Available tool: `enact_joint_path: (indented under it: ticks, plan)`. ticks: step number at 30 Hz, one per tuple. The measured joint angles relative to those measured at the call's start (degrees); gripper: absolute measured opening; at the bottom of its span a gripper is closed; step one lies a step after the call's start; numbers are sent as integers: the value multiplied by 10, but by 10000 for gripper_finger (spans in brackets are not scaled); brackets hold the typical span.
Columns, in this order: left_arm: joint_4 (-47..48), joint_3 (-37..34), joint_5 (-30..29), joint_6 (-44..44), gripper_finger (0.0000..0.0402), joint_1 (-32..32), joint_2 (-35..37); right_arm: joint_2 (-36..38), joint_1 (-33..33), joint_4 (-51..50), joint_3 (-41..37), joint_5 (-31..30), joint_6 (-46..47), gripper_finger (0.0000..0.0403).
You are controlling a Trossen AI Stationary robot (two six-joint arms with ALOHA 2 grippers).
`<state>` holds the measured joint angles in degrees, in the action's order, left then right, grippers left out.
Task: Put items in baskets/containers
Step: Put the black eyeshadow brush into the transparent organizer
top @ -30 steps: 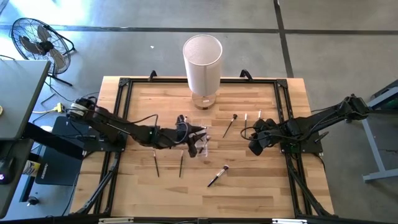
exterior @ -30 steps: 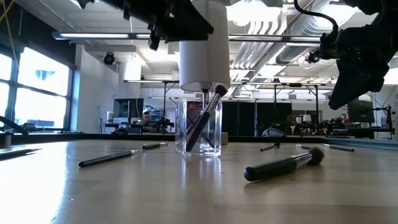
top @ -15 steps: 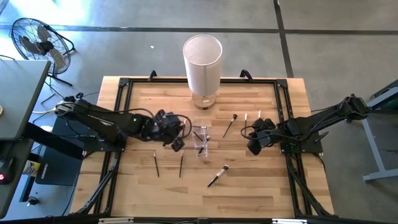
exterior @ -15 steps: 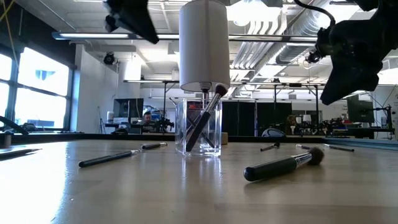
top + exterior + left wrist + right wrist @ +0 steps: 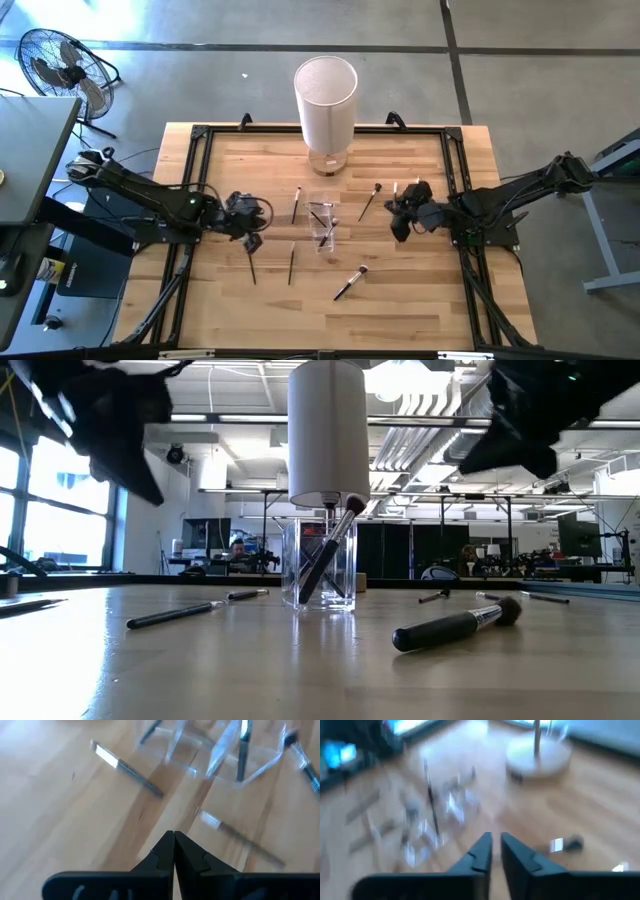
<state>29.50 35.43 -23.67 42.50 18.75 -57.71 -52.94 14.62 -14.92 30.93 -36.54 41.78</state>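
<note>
While the left gripper (image 5: 250, 240) hangs over the wood with its fingers (image 5: 173, 851) pressed together and nothing between them, the clear cup (image 5: 322, 222) stands to its right near the table's (image 5: 420, 300) middle, with a few brushes leaning inside it. Two thin brushes (image 5: 252, 266) lie just in front of that gripper, one of them (image 5: 291, 264) between it and the cup. Another brush (image 5: 297, 204) lies beyond, beside the cup. The right gripper (image 5: 398, 222) is above the table on the cup's other side, its fingers (image 5: 482, 851) nearly together with a thin gap, holding nothing. Just beyond it lie a dark-tipped brush (image 5: 370, 199) and further thin ones. A thicker brush (image 5: 350, 282) lies nearer the table's front edge. The white cylinder (image 5: 326, 112) stands behind the cup.
</note>
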Motion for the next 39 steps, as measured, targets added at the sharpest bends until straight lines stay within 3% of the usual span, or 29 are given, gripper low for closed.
enact_joint_path:
  ticks: [4,8,15,21,24,31,39]
  plan:
    - [-15,-68,13,15,0,0,65,-20,-66,-19,52,-11,-31,12]
    - [-21,-100,17,9,0,0,134,-57,-166,-129,128,17,-11,4]
    - [10,-105,2,-22,0,-5,209,-133,-382,-368,228,147,92,18]
    - [22,-105,-9,-45,0,-4,247,-181,-513,-391,220,235,85,51]
    - [20,-105,-13,-48,0,-4,255,-212,-550,-392,199,267,74,74]
    - [21,-105,-14,-48,0,-4,257,-294,-575,-363,178,262,57,108]
    - [20,-105,-10,-45,0,-4,257,-373,-600,-339,172,271,60,100]
